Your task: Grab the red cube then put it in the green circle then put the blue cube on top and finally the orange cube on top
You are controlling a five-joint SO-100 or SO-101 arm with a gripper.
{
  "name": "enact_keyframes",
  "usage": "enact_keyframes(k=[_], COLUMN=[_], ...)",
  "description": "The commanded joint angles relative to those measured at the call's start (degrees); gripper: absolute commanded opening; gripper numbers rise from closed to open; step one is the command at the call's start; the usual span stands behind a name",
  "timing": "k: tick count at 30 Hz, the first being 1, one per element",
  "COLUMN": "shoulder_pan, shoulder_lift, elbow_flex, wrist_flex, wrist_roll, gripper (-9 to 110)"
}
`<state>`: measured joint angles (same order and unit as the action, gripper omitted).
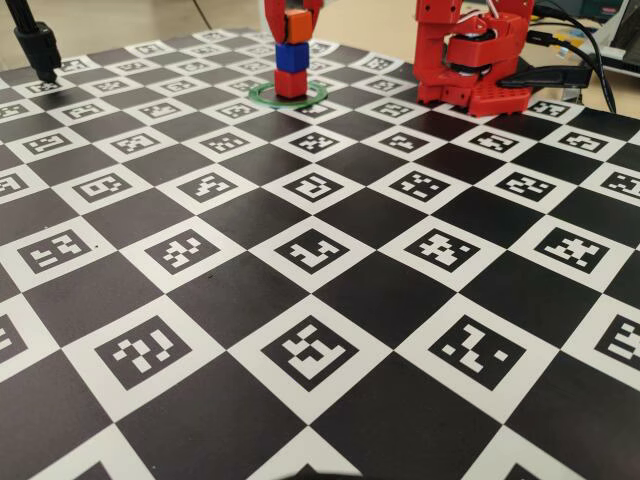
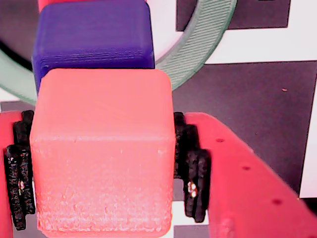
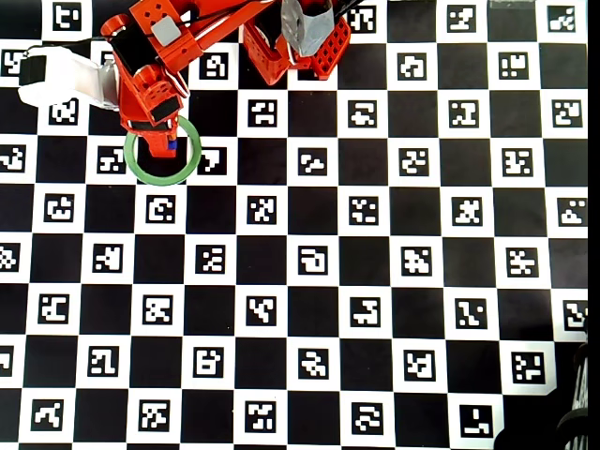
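Near to far in the fixed view: checkered surface (image 1: 320, 300), then, near its far edge, green circle (image 1: 262, 96) ringing red cube (image 1: 290, 83). Blue cube (image 1: 291, 56) stacked on it. Jaws clenched on orange cube (image 1: 297, 25), topmost.

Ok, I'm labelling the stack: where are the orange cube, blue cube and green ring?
orange cube (image 2: 101, 148), wrist view, front face.
blue cube (image 1: 291, 56), fixed view, front face.
green ring (image 3: 190, 169), overhead view, right rim.
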<state>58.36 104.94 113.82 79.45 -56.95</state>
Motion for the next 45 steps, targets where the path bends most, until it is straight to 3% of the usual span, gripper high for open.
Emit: enact_keyframes(k=[1, 14, 20, 25, 36, 45], shoulder_pan=[-0.44, -0.44, -0.44, -0.44, -0.18, 0.44], shoulder_lift=[3.52, 3.87, 4.22, 4.48, 5.27, 7.65], elbow_flex=[-0.44, 0.62, 0.79, 0.79, 0.0, -10.02], wrist_flex=[-1.32, -2.02, -2.11, -1.93, -0.53, 10.28], wrist_roll=[0.09, -0.44, -0.62, -0.35, -0.53, -0.26], gripper=[8, 11, 34, 46, 48, 48])
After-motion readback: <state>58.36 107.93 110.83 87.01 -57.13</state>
